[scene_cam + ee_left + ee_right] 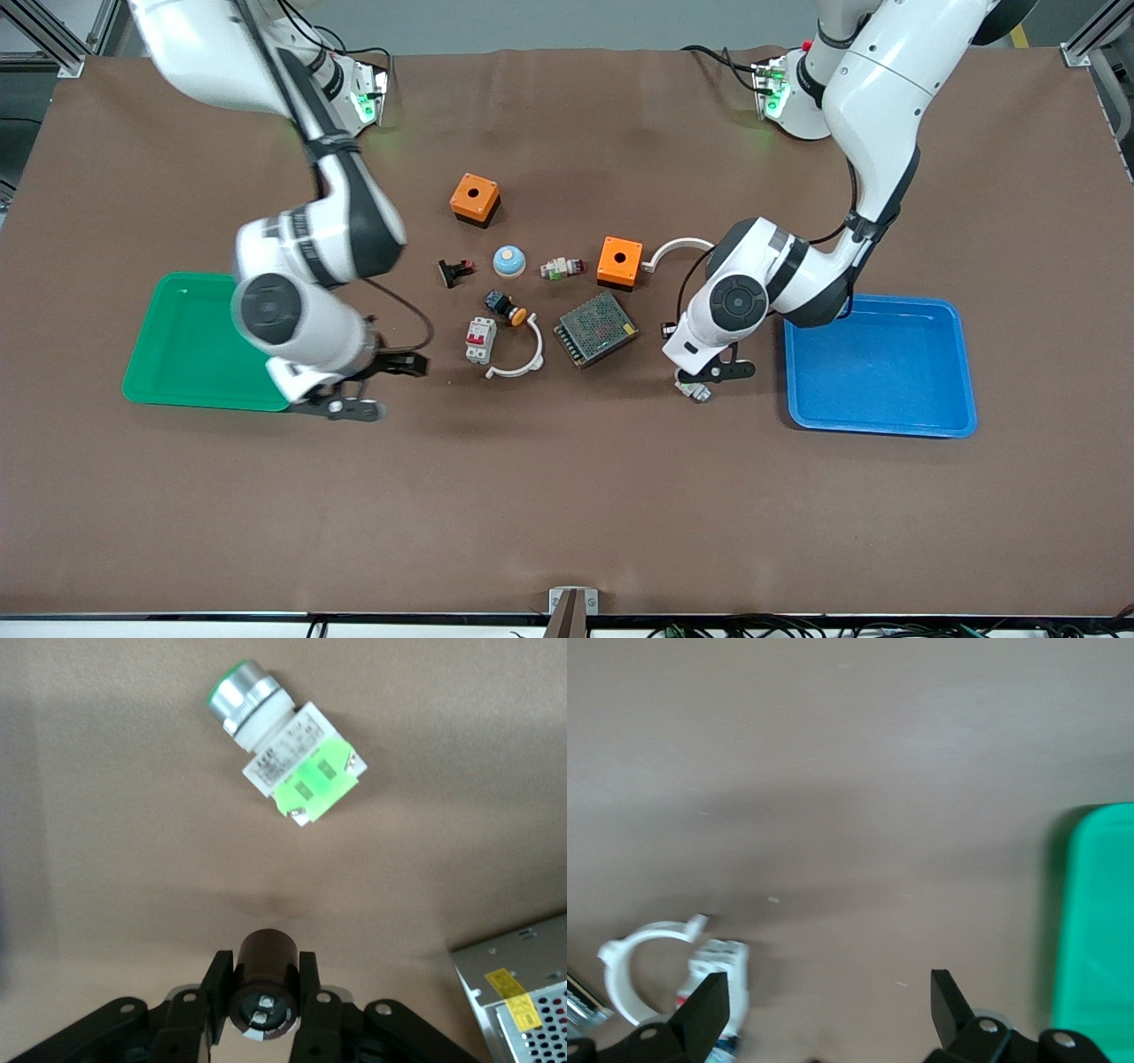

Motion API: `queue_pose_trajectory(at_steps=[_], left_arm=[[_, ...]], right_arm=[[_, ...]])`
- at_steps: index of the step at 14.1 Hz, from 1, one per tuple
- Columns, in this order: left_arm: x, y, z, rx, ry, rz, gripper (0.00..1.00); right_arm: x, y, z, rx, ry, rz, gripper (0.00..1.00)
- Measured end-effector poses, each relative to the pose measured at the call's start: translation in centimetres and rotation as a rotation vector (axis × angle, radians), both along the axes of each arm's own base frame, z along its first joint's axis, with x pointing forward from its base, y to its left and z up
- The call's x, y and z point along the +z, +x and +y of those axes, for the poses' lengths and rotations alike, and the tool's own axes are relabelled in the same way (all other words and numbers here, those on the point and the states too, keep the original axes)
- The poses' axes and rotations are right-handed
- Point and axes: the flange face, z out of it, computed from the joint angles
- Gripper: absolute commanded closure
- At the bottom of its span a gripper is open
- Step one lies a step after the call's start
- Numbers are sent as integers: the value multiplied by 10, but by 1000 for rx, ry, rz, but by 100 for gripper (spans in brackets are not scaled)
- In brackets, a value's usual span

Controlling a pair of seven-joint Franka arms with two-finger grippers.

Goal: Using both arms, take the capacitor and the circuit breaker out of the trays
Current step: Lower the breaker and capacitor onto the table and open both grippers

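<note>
My left gripper [719,373] is shut on the capacitor [265,958], a dark stubby cylinder clamped between both fingers. It hangs over the table between the silver mesh box [595,329] and the blue tray [877,368], above a white-and-green push button [288,753]. The breaker [480,340], a light-grey block with red levers, lies on the table beside a white ring [523,359]. My right gripper [388,387] is open with nothing between its fingers. It hangs by the green tray's [190,337] edge, a short way from the breaker [719,985].
Two orange boxes [475,198] [619,261], a blue dome [508,260], a black button with an orange cap [507,307], a flat black part [455,270] and a white-and-green connector [562,267] lie mid-table. A white curved piece [678,248] sits by the left arm.
</note>
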Motion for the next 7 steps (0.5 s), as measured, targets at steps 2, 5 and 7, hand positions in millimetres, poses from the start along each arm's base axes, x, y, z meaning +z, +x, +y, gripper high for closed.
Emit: queue_pose_trajectory(at_steps=[2, 5, 7], left_arm=[[-4, -2, 0, -1, 2, 7, 30], [-9, -2, 1, 3, 1, 11, 0], [5, 7, 5, 13, -2, -9, 0]], right_arm=[[15, 3, -40, 21, 3, 29, 0], [40, 4, -102, 58, -8, 50, 0], [55, 2, -138, 71, -9, 53, 0]])
